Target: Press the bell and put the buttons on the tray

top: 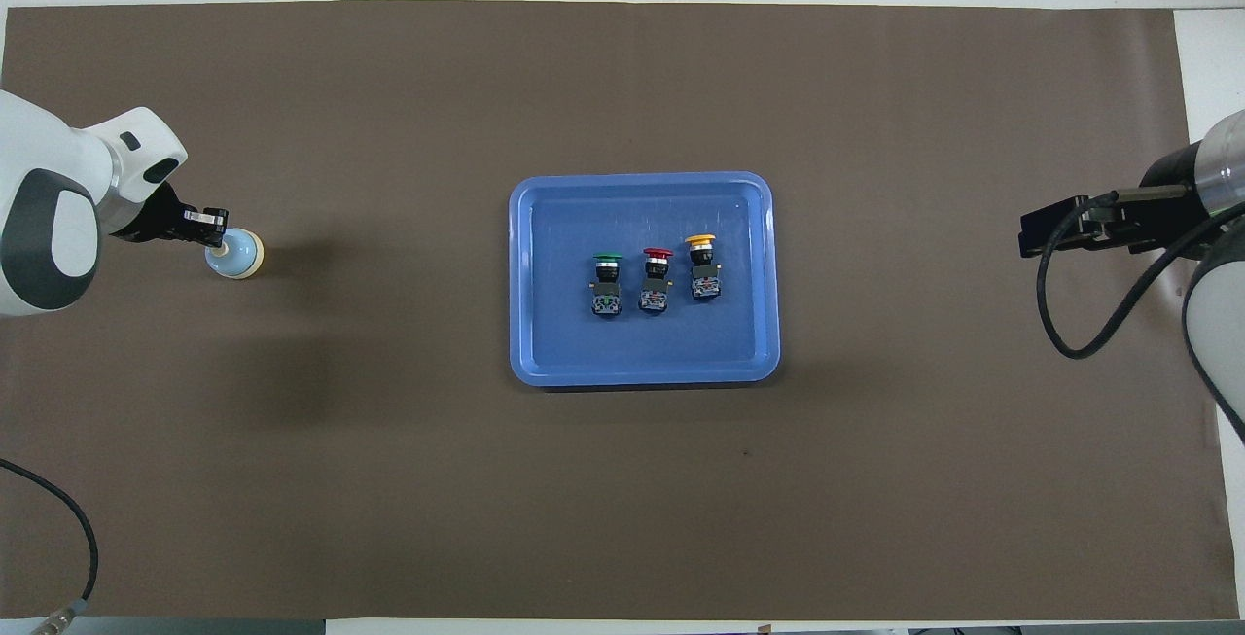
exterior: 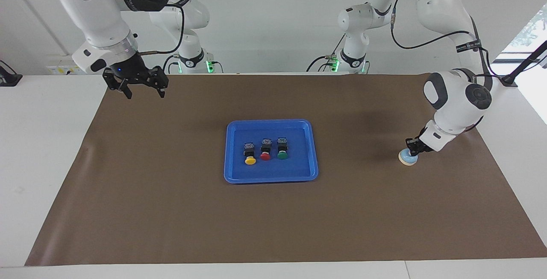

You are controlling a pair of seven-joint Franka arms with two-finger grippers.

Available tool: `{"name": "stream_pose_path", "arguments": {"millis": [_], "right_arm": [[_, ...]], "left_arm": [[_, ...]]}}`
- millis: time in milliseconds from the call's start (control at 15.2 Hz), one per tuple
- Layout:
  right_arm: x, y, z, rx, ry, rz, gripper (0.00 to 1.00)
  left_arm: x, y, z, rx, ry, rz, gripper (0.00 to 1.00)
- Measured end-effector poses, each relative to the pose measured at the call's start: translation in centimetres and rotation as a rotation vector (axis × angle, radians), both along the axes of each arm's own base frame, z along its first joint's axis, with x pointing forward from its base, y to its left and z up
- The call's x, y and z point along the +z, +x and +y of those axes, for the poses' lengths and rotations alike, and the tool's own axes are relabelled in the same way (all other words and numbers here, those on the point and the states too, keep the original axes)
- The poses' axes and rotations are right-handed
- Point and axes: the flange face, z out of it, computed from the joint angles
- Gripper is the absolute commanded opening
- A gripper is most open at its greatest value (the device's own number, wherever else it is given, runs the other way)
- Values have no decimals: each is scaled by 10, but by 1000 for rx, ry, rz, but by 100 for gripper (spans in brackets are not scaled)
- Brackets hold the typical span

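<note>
The blue tray lies at the middle of the brown mat, and it also shows in the overhead view. On it lie three buttons in a row: yellow, red, green. The bell stands on the mat toward the left arm's end. My left gripper is shut, with its tips down on the bell's top. My right gripper is open and empty, raised over the mat's edge at the right arm's end.
The brown mat covers most of the white table. Cables hang from both arms.
</note>
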Motion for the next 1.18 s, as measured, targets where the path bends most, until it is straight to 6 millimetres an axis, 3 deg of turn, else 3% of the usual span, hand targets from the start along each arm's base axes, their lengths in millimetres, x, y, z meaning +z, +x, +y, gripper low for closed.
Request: {"name": "stream_pose_path", "arguments": {"millis": [263, 394, 525, 722, 919, 1182], "right_arm": [[0, 0, 0, 0, 0, 0, 100], [0, 0, 0, 0, 0, 0, 100], [0, 0, 0, 0, 0, 0, 100], [0, 0, 0, 0, 0, 0, 100], [0, 0, 0, 0, 0, 0, 100], [0, 0, 0, 0, 0, 0, 100]], "left_arm": [[1, -3, 0, 1, 2, -10, 0], [13, 0, 1, 1, 3, -10, 0], [46, 6, 1, 0, 7, -13, 0], [118, 5, -1, -2, 17, -32, 0], [182, -16, -8, -3, 23, -61, 0], [235, -48, -21, 35, -6, -74, 0]]}}
